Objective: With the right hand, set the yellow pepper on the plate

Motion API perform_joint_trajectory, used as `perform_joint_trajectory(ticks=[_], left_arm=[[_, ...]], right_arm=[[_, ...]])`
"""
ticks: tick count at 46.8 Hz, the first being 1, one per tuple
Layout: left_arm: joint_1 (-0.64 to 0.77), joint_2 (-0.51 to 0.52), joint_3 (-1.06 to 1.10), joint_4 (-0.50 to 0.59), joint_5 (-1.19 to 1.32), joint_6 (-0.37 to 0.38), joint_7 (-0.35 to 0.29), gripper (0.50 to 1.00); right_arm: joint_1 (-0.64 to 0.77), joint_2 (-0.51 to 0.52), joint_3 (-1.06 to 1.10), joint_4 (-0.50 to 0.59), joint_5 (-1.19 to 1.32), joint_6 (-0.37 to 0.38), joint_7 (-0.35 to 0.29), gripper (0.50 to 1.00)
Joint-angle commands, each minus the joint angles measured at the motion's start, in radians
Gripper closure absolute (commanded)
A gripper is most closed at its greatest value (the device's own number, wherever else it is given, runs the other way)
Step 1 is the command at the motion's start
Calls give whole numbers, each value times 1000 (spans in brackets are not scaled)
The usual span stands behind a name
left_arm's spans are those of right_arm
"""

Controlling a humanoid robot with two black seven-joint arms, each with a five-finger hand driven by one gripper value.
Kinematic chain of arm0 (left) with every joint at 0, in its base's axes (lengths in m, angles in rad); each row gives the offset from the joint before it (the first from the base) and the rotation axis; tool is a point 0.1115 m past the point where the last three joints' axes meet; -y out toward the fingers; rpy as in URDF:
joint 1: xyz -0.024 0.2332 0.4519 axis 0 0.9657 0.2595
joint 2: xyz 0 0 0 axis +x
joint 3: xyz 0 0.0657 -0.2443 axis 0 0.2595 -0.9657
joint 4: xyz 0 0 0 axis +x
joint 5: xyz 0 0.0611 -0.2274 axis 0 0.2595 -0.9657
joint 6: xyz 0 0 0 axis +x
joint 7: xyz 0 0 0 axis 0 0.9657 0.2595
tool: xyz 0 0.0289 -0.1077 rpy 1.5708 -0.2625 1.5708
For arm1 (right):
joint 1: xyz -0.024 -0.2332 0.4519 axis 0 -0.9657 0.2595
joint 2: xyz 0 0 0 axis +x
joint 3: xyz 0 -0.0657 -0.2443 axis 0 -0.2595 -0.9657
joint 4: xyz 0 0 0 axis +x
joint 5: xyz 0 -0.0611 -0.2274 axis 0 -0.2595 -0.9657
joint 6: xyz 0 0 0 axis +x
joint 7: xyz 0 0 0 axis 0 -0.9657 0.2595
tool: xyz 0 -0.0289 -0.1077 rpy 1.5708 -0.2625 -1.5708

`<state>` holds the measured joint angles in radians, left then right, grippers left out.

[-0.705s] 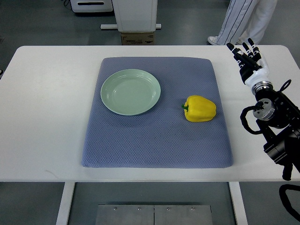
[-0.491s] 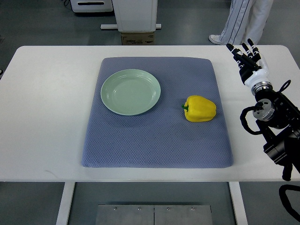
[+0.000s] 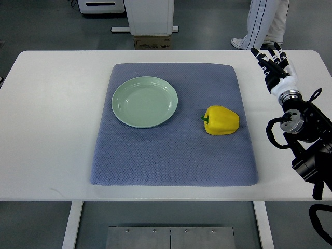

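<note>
A yellow pepper [image 3: 222, 120] with a green stem lies on its side on the right part of a blue-grey mat [image 3: 174, 150]. A pale green plate [image 3: 144, 101], with nothing on it, sits on the mat's upper left. My right hand [image 3: 272, 63] is over the white table near its far right corner, well to the right of the pepper and beyond it. Its fingers are stretched out and spread, holding nothing. The black right arm [image 3: 303, 140] comes in along the right edge. The left arm does not show.
The white table [image 3: 52, 129] surrounds the mat. Beyond the far edge stand a person's legs [image 3: 264, 23] in striped trousers, a white machine base [image 3: 150, 18] and a cardboard box [image 3: 152, 42].
The right hand has barely shifted. The person behind the table has stepped a little to the left. Pepper and plate have not moved.
</note>
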<state>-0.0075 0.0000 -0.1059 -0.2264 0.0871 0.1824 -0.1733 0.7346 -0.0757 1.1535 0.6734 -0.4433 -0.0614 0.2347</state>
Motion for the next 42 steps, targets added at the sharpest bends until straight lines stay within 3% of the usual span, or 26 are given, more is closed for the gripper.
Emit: perform_joint_trajectory(ticks=[1,42], left_arm=[[0,0,0,1,0,0,0,500],[0,0,0,-1,0,0,0,500]], right_arm=[[0,1,0,2,0,2,0,500],[8,2,0,3,0,2,0,500]])
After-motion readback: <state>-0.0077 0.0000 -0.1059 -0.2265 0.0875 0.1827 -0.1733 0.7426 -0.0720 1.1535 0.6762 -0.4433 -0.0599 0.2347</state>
